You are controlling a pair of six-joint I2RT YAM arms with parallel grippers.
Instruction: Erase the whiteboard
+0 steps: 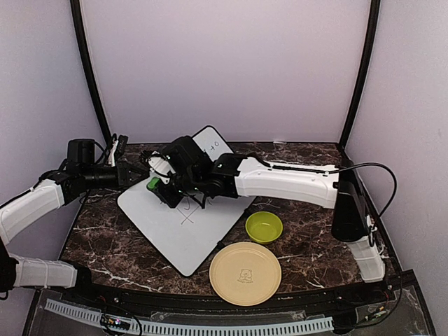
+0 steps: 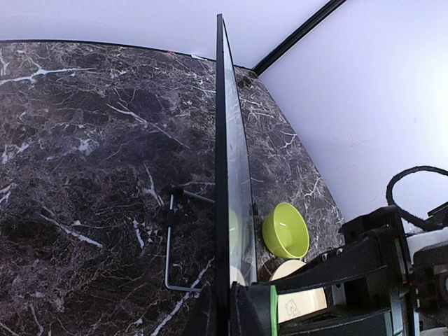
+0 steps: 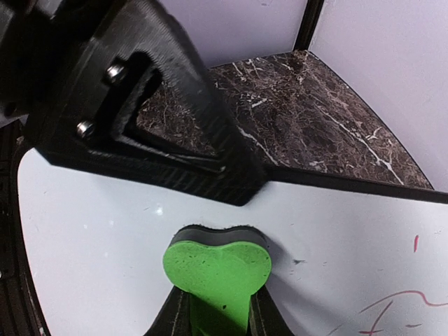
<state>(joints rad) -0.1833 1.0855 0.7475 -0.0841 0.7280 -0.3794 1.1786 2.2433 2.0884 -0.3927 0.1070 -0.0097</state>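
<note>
The whiteboard (image 1: 183, 227) lies tilted on the dark marble table, with faint marker lines near its middle and dark marks at its far end (image 3: 392, 308). My left gripper (image 1: 133, 173) is shut on the board's left edge; in the left wrist view the board (image 2: 222, 140) runs edge-on between my fingers (image 2: 227, 311). My right gripper (image 1: 159, 183) is shut on a green heart-shaped eraser (image 3: 217, 269) with a black felt base, pressed on the white surface (image 3: 91, 252) close to the left gripper (image 3: 140, 119).
A green bowl (image 1: 264, 227) and a round beige plate (image 1: 245, 273) sit right of the board near the front edge. A wire stand (image 2: 170, 245) lies on the table behind the board. Lilac walls enclose the table.
</note>
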